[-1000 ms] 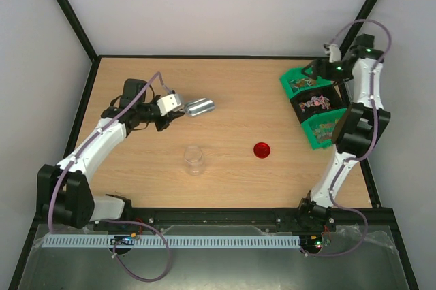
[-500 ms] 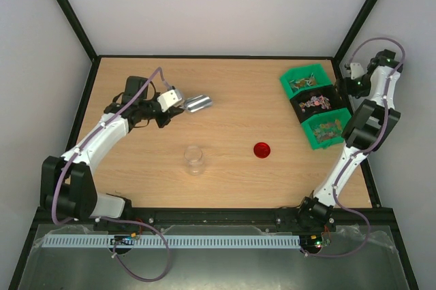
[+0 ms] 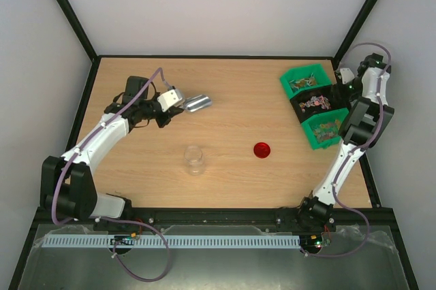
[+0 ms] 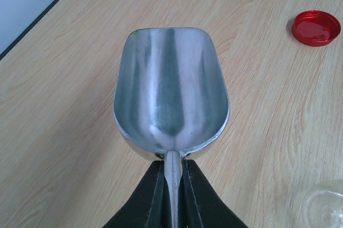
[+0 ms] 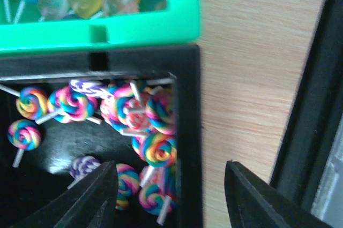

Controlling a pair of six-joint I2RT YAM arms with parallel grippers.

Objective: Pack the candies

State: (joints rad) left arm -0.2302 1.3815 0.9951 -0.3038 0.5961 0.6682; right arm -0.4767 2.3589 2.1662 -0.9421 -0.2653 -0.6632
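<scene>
My left gripper [image 3: 178,101] is shut on the handle of an empty metal scoop [image 3: 198,104], held above the table at the back left; the wrist view shows the bare bowl [image 4: 170,86] and the gripper [image 4: 172,166] clamping the handle. A small clear jar [image 3: 194,159] stands open near the front middle, its edge in the left wrist view [image 4: 324,206]. The candies [image 5: 155,150], tiny multicoloured swirl pieces on sticks, lie in a black bin [image 5: 188,105]. My right gripper [image 5: 170,185] is open, straddling that bin's right wall, at the far right in the top view [image 3: 347,84].
A red round lid [image 3: 261,150] lies right of the jar, also in the left wrist view [image 4: 316,27]. Three bins stand in a row at the back right: green [image 3: 304,80], black [image 3: 315,103], green [image 3: 327,129]. The black frame post [image 5: 316,94] is close to the right gripper.
The right arm swung from above the back green bin to the right side of the bins. The left gripper with the scoop shifted slightly.
</scene>
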